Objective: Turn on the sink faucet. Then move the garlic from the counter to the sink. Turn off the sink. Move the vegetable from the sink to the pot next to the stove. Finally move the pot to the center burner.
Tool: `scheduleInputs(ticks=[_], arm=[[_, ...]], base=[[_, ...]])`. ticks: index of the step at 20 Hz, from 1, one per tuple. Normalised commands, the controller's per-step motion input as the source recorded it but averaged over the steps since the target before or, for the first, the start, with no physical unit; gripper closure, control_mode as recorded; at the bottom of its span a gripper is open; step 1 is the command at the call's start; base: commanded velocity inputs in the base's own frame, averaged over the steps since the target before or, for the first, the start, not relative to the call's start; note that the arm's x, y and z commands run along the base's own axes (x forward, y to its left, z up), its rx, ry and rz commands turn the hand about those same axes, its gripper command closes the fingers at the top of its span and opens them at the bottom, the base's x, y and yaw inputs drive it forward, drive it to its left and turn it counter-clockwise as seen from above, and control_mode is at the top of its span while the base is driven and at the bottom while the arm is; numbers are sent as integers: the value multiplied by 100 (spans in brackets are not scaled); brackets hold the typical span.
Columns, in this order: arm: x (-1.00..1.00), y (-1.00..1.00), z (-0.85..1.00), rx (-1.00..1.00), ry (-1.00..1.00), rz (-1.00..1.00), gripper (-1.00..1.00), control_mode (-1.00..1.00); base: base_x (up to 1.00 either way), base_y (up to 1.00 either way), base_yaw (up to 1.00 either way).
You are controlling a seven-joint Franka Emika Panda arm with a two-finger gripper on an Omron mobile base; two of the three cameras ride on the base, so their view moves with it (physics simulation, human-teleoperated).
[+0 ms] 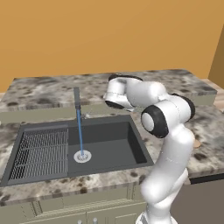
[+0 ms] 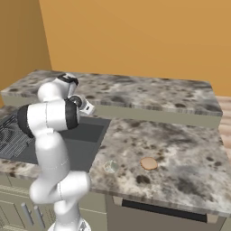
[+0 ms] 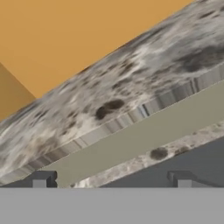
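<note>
left base view is showing water running from the sink faucet [image 1: 77,101] at middle left. hand [image 3: 111,181] is hanging open. garlic [image 2: 109,167], lower middle on the worktop [image 2: 180,153], is looking light and lumpy; pinching its round sides seems best.

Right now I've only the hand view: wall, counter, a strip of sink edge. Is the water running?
Observer: Yes. A blue stream falls from the faucet straight onto the drain.
Operator: Good. Where's my next pick?
Observer: The garlic lies on the counter just right of the sink, near the front edge.
Operator: Anything close to it?
Observer: A flat tan round thing lies further right on the same counter, apart from the garlic.
</note>
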Motion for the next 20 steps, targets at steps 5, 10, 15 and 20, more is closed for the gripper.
scheduleInputs(ticks=[5,10,15,20], arm=[[-31,-44,82,0,-1,0,-100,-100],[-8,-49,98,0,3,0,-100,-100],[0,-47,95,0,13,0,-100,-100],[0,-46,94,0,16,0,-100,-100]], base=[[0,0,0],[0,0,0],[0,0,0],[0,0,0]])
